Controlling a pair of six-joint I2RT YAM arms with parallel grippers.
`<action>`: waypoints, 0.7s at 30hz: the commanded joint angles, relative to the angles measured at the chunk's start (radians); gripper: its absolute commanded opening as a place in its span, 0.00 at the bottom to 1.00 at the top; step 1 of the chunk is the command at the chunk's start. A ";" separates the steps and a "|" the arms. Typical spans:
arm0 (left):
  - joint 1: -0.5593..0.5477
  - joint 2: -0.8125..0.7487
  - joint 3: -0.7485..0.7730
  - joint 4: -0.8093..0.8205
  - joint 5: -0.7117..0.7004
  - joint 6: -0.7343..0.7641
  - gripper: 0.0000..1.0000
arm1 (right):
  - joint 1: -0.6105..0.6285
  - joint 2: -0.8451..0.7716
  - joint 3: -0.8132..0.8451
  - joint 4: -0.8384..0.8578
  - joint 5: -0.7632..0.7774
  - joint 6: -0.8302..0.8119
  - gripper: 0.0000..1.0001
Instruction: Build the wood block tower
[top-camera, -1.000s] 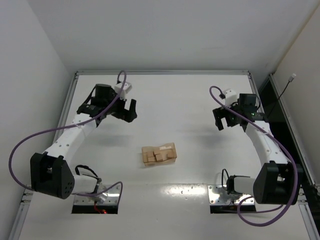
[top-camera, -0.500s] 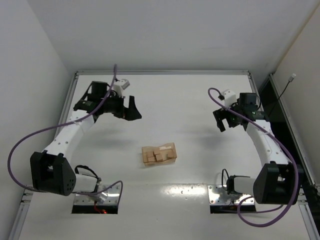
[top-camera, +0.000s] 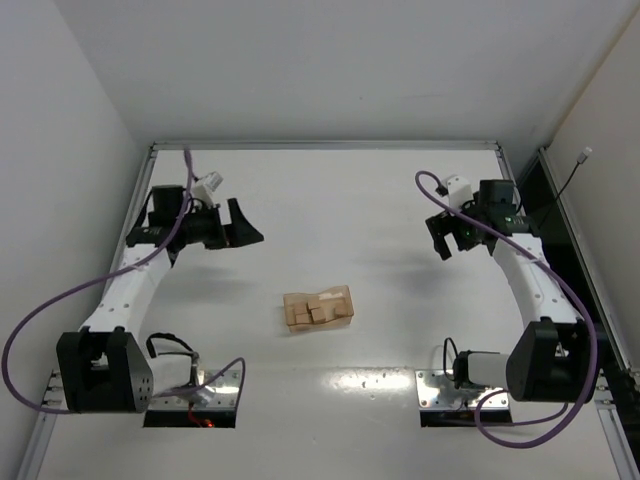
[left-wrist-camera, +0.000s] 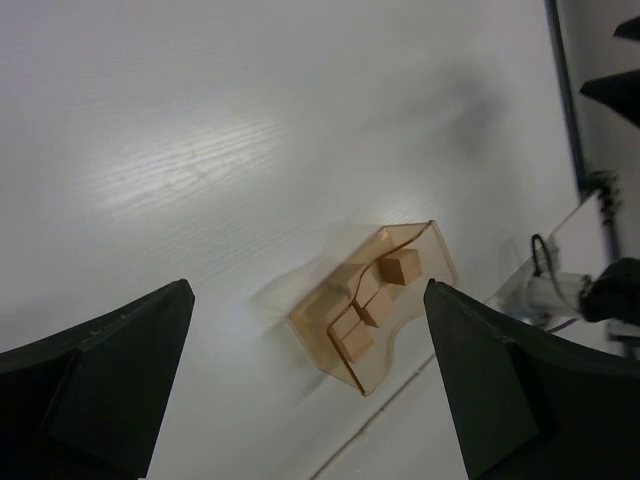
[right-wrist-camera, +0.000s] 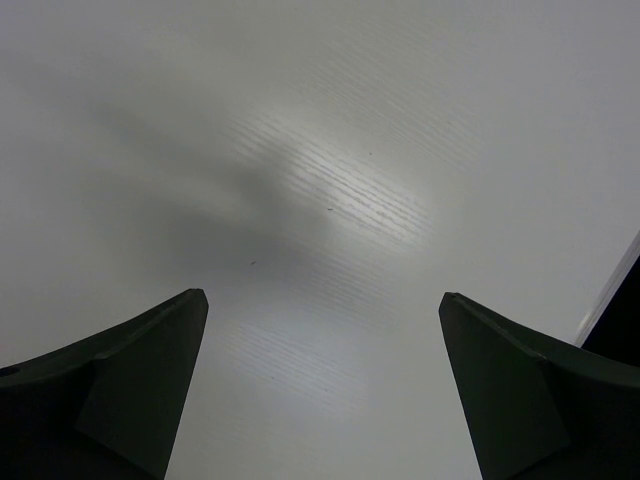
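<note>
1. The wooden blocks (left-wrist-camera: 400, 267) lie loose and jumbled in a shallow tan tray (top-camera: 343, 296) near the middle of the table (top-camera: 350, 200). No tower stands.
2. The left gripper (top-camera: 249, 222) hovers at about 10 o'clock from the tray, well apart from it, its jaws spread wide and empty.
3. The right gripper (top-camera: 450, 250) hangs at about 2 o'clock from the tray, also well apart, jaws wide and holding nothing, over bare tabletop.
4. Progress, as I judge it: nothing is built. Every block has yet to be lifted out of the tray and stacked.
5. The likely first step is for one arm to come in over the tray and take a single block.
</note>
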 joint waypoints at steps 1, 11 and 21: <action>-0.186 -0.016 0.176 -0.106 -0.211 0.259 1.00 | 0.004 0.004 0.044 0.001 -0.015 -0.016 0.99; -0.595 -0.022 0.159 -0.233 -0.436 0.470 0.90 | 0.013 -0.016 -0.005 0.001 -0.004 -0.036 0.99; -1.028 0.114 0.160 -0.254 -0.595 0.577 0.79 | 0.013 -0.035 -0.053 -0.008 0.007 -0.046 0.99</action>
